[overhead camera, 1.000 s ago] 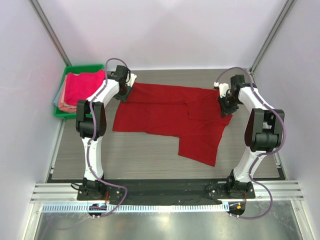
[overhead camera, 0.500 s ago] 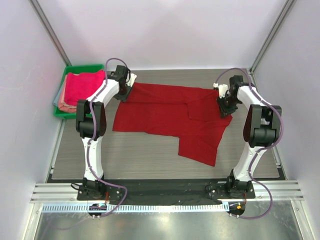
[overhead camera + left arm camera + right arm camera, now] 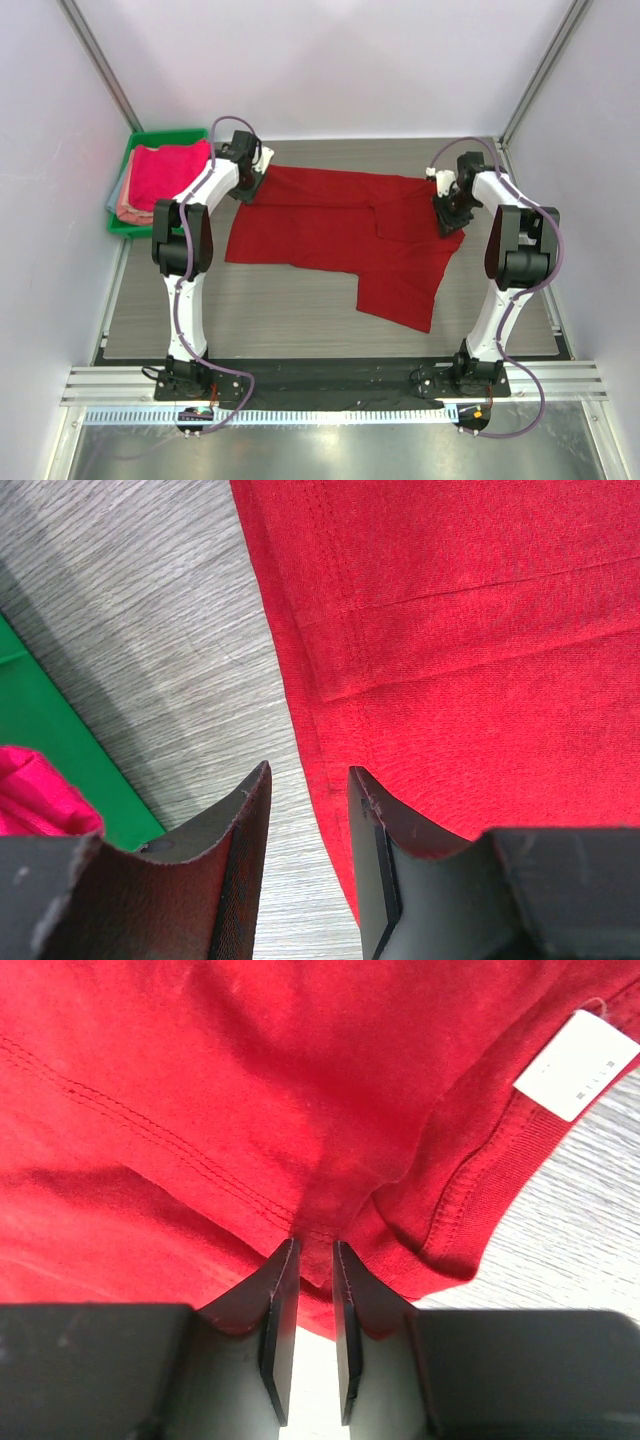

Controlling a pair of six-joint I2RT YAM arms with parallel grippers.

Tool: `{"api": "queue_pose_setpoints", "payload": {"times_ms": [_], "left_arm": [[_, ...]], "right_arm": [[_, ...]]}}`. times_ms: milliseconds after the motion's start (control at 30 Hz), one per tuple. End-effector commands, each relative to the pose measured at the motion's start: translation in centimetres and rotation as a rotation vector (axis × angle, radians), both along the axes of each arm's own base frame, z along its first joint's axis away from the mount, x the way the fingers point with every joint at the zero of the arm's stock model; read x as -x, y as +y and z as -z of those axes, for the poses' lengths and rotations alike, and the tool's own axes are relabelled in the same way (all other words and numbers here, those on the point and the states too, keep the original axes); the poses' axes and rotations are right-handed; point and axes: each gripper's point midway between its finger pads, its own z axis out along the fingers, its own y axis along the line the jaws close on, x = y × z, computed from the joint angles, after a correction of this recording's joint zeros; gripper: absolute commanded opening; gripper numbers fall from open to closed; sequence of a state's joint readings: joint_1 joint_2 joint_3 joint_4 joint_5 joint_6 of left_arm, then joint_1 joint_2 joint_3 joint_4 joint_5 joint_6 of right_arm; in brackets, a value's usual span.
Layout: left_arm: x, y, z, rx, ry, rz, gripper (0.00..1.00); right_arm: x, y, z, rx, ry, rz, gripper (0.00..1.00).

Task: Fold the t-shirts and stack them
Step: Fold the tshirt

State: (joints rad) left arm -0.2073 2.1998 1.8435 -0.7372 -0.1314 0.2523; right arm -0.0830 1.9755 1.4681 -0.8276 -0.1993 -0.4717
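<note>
The deep red t-shirt lies spread across the middle of the desk, with one flap reaching toward the near edge right of centre. At the shirt's right end the right gripper is slightly open just above a fold of red cloth near the white label. At its far left corner the left gripper stands slightly parted astride the hem, clamping nothing. In the desk's far left corner the green tray holds a bright pink t-shirt atop a salmon one.
</note>
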Motion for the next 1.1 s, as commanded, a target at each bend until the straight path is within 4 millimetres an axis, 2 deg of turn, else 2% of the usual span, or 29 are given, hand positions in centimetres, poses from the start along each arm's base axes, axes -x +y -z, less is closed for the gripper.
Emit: {"api": "queue_pose_setpoints", "payload": {"times_ms": [0,133,333,433,467,567,667,833,1067], "left_arm": [[-0.9,-0.1,-1.9,-0.004,-0.057,0.011,0.38],[-0.9,-0.2,-1.9,-0.004,-0.058,0.014,0.38],[-0.9,-0.2,-1.9,-0.003,-0.058,0.012,0.38],[-0.9,-0.3,-1.9,-0.004,-0.058,0.015,0.38],[-0.9,-0.3,-1.9,-0.004,-0.06,0.015,0.38],[-1.0,-0.3,-2.0,-0.004,-0.061,0.013,0.38],[-0.8,-0.2,-1.9,-0.005,-0.057,0.013,0.38],[-0.8,-0.3,-1.7,-0.003,-0.055,0.015,0.38],[-1.2,-0.6,-1.9,0.005,-0.065,0.017,0.37]], "right_arm": [[-1.6,-0.8,-1.1,0.016,-0.054,0.024,0.26],[-1.2,-0.7,-0.6,0.009,-0.032,0.03,0.29],[-1.0,-0.3,-0.2,-0.012,-0.021,0.036,0.27],[-1.2,-0.2,-0.3,-0.02,-0.021,0.035,0.18],[-1.2,-0.2,-0.4,-0.023,-0.022,0.036,0.11],[-1.3,-0.2,-0.6,-0.023,-0.029,0.036,0.05],[-1.6,-0.2,-1.6,-0.02,-0.055,0.034,0.01],[-2.3,-0.3,-4.9,-0.013,-0.137,0.029,0.01],[-1.5,0.2,-6.7,-0.036,-0.154,0.035,0.01]]}}
